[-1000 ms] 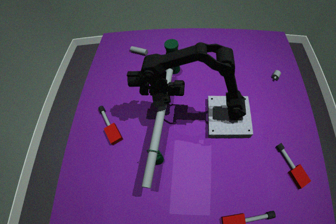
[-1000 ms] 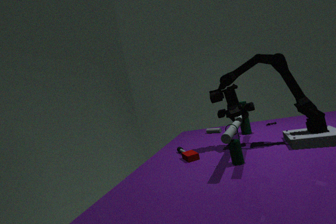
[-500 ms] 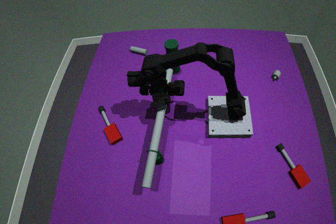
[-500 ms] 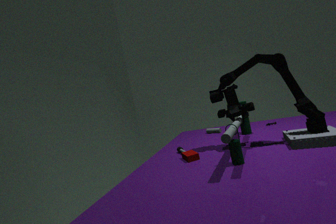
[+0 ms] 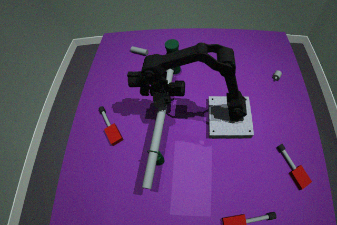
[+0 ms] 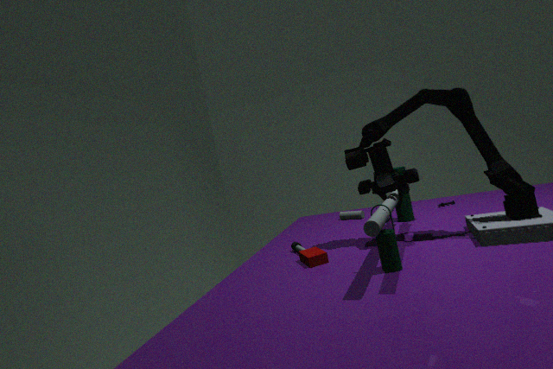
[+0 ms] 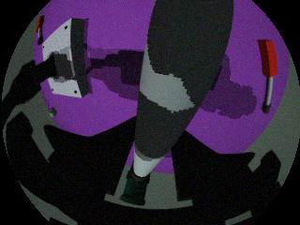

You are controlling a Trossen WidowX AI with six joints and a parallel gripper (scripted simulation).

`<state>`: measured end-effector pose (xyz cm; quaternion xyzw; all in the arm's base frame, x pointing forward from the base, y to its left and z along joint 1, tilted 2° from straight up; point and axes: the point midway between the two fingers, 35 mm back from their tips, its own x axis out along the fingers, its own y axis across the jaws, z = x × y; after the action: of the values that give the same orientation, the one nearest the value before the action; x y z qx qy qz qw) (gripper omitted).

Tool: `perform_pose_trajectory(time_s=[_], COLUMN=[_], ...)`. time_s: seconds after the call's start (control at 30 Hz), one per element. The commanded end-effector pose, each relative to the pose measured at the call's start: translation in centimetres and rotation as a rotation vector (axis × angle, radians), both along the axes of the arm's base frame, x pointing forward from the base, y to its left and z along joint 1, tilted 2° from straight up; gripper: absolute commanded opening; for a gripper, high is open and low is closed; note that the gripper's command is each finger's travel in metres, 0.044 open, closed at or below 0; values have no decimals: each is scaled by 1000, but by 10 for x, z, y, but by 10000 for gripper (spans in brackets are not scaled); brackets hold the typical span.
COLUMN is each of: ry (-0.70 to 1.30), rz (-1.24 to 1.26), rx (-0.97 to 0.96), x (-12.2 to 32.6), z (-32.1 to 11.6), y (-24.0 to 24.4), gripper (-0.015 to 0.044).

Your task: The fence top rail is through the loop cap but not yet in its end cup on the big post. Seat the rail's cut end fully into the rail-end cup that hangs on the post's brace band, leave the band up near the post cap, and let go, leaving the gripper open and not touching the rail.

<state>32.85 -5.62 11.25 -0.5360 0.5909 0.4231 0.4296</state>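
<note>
The top view looks steeply down from high above the gripper; the exterior view stands farther off, beyond the rail's free end, facing low across the tabletop. The wrist view rides close at the gripper, looking along the rail, which all three share.

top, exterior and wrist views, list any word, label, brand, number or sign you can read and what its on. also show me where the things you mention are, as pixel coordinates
There are none to read.
The white base plate [image 5: 231, 132] [image 6: 513, 236] [image 7: 58, 35] shows only small dark dots near its corners.
The red blocks [image 5: 114, 134] [image 6: 314, 257] [image 7: 268, 58] and the pale rail [image 5: 156, 138] [image 6: 379, 217] [image 7: 164, 89] show no lettering; the hand [image 5: 162, 105] [image 6: 390, 194] is too dark to tell.
</note>
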Motion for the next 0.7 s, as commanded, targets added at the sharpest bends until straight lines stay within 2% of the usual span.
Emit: perform_pose_trajectory(time_s=[0.0, 0.67], ry=[0, 1], rz=[0, 0], rx=[-1, -11], x=[0, 0], z=[0, 3], y=[0, 3], gripper=[0, 0])
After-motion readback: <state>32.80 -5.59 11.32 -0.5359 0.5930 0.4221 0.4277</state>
